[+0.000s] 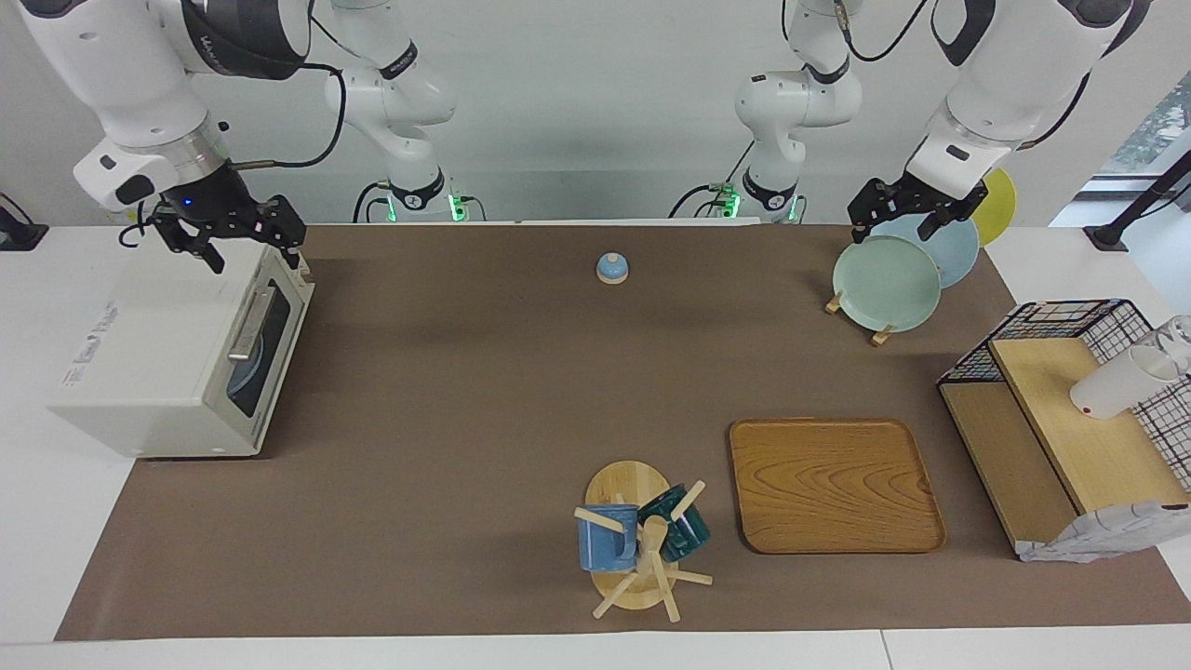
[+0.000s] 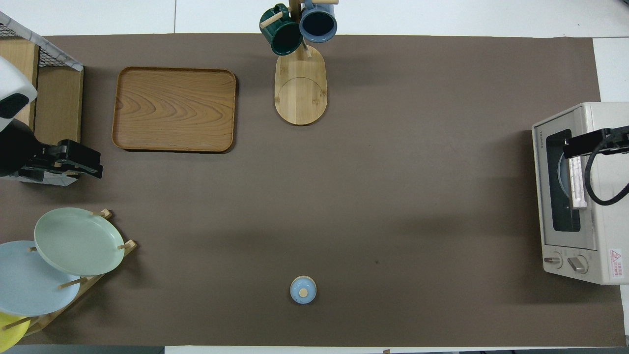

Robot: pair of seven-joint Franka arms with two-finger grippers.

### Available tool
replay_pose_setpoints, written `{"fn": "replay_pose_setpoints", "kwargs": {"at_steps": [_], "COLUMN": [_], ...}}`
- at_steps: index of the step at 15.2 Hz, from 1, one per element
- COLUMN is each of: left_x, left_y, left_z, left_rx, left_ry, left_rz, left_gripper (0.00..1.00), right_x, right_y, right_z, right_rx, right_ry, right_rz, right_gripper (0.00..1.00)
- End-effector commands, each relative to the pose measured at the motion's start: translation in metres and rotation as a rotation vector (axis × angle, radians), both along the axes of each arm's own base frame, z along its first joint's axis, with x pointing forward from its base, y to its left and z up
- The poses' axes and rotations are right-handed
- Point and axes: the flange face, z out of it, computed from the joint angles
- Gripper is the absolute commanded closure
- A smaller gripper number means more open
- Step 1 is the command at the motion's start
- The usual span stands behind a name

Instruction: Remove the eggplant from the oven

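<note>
facing view: a white toaster oven (image 1: 158, 372) sits at the right arm's end of the table, its glass door (image 1: 265, 349) closed and its metal bar handle (image 1: 249, 324) across the front. through the window only a round bluish plate shape can be made out; the eggplant itself cannot be seen in either view. the right gripper (image 1: 244, 249) hangs in the air just over the oven's top edge above the door, its two fingers spread wide and holding nothing. in the overhead view the same gripper (image 2: 572, 147) covers the upper part of the door window.

out from the oven, a brown mat (image 1: 465, 372) covers the table. a small blue bell (image 1: 611, 268) stands near the robots at the middle. a wooden mug tree (image 1: 637, 549) with a blue mug (image 1: 607, 538) and a dark green mug (image 1: 684, 526) stands farther from the robots, beside a wooden tray (image 1: 833, 484).

at the left arm's end, a plate rack (image 1: 884, 279) holds a pale green plate, a light blue plate and a yellow plate. the left gripper (image 1: 907, 214) hangs near the plates, fingers wide apart and empty. a black wire basket (image 1: 1070, 326) with wooden shelves stands at the table's edge.
</note>
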Motion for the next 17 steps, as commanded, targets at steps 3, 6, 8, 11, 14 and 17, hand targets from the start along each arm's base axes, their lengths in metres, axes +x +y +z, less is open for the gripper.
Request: {"fn": "replay_pose_setpoints", "kwargs": {"at_steps": [3,6,8,11,14,17], "left_x": [-0.003,-0.004,-0.003,-0.003,-0.004,-0.006], "left_y": [0.002,0.003,0.003,0.003,0.003,0.003], "left_z": [0.000,0.001,0.000,0.001,0.002,0.002], "left_rx": [0.004,0.004,0.005,0.004,0.005,0.006], "left_ry": [0.007,0.006,0.009,0.006,0.009,0.009], "left_rz": [0.010,0.010,0.010,0.011,0.010,0.011], "left_gripper": [0.00,0.00,0.00,0.00,0.00,0.00], "right_x": [-0.003,-0.004,-0.005,-0.008,-0.011,-0.010], "right_y": [0.003,0.003,0.004,0.003,0.002,-0.003], "right_z": [0.005,0.008,0.012,0.007,0.002,-0.008], "right_rx": [0.025,0.023,0.022,0.022,0.010,0.009], "right_ry": [0.005,-0.006,-0.018,-0.007,0.005,0.003], "right_rz": [-0.020,-0.015,-0.015,0.020,0.088,0.109], "right_gripper": [0.00,0.00,0.00,0.00,1.00,1.00]}}
